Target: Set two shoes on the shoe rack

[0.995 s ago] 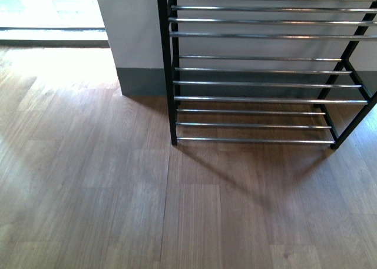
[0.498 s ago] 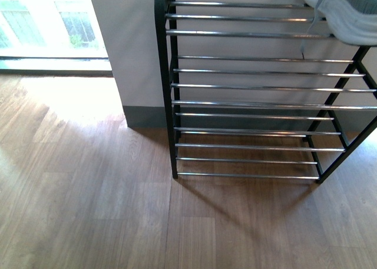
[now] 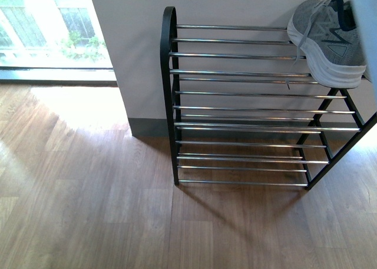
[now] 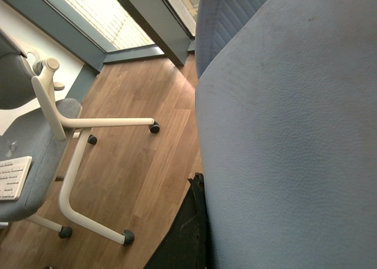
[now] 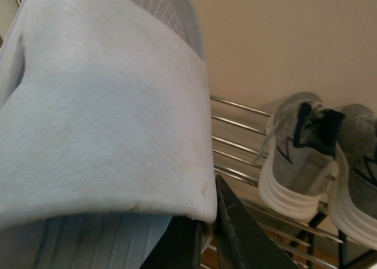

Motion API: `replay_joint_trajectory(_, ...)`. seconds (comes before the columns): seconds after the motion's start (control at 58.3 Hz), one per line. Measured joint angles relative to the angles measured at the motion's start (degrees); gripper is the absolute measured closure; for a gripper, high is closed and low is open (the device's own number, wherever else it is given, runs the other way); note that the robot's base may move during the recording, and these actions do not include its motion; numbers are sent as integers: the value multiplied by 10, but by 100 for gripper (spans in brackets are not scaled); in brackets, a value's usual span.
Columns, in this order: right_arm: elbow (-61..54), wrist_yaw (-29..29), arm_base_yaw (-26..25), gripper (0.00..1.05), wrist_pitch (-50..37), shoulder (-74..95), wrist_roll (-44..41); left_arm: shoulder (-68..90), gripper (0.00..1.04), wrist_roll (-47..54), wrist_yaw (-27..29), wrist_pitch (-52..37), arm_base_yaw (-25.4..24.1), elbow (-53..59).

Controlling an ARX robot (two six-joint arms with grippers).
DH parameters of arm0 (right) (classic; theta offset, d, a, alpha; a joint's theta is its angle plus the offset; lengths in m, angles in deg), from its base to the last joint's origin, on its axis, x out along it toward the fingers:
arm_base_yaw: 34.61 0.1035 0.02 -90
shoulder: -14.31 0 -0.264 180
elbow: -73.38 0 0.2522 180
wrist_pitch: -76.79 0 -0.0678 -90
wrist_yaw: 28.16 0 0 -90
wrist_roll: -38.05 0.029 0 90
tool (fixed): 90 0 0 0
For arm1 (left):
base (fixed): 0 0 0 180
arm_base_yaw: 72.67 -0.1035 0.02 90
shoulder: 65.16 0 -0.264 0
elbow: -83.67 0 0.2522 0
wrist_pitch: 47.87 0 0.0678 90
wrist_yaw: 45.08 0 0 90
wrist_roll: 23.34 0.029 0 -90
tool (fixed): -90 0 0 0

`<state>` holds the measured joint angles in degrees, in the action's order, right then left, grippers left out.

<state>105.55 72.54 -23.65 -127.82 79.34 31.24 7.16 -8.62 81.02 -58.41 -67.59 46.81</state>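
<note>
The shoe rack (image 3: 169,92), a black frame with chrome bars, stands against the wall. In the front view one grey shoe (image 3: 330,42) with a white sole rests at the right end of the top tier. The right wrist view shows two shoes side by side on those bars, one (image 5: 294,157) beside the other (image 5: 359,175). My right gripper (image 5: 209,233) is shut and holds nothing, a short way from the shoes. A pale cloth cover hides much of that view. My left gripper (image 4: 199,222) is shut over the wood floor, mostly hidden by a blue-grey cover.
A grey office chair with cream legs on castors (image 4: 88,163) stands on the floor in the left wrist view. A white keyboard (image 4: 12,178) shows at that view's edge. A bright window (image 3: 47,27) lies left of the white wall (image 3: 135,57).
In the front view the rack has slid down the picture and looks smaller. Its top tier and the shoe on it have come fully into view.
</note>
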Motion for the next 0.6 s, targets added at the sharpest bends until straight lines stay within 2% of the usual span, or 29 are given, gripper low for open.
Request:
replay_joint_trajectory(0.137, 86, -36, 37, 103, -30, 127, -3, 0, 103, 0, 0, 0, 0, 0)
replay_joint_trajectory(0.257, 196, -62, 51, 103, -7, 265, -15, 0, 103, 0, 0, 0, 0, 0)
replay_joint_trajectory(0.601, 504, -174, 47, 103, 75, 579, -191, 0, 103, 0, 0, 0, 0, 0)
